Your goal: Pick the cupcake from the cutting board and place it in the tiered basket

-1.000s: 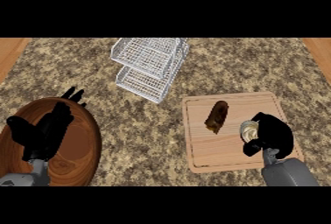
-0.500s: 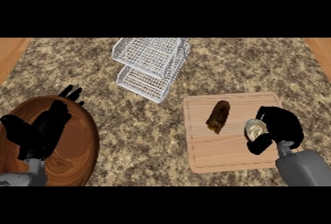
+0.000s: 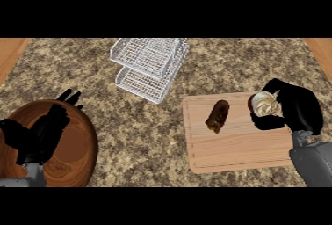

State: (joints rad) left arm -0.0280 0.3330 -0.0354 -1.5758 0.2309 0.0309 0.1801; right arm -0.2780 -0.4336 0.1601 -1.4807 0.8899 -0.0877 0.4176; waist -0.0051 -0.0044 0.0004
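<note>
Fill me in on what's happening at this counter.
The right hand is curled round the cupcake at the cutting board's right side. A dark brown pastry lies on the board. The wire basket stands beyond, with nothing in it. The left hand rests open over a wooden plate.

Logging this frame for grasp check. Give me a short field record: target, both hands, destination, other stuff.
target: cupcake, at the cutting board right edge
right hand: right hand curled round the cupcake
left hand: left hand open, over the wooden plate
destination: tiered basket, nothing in it
other: dark brown oblong item on the board
</note>
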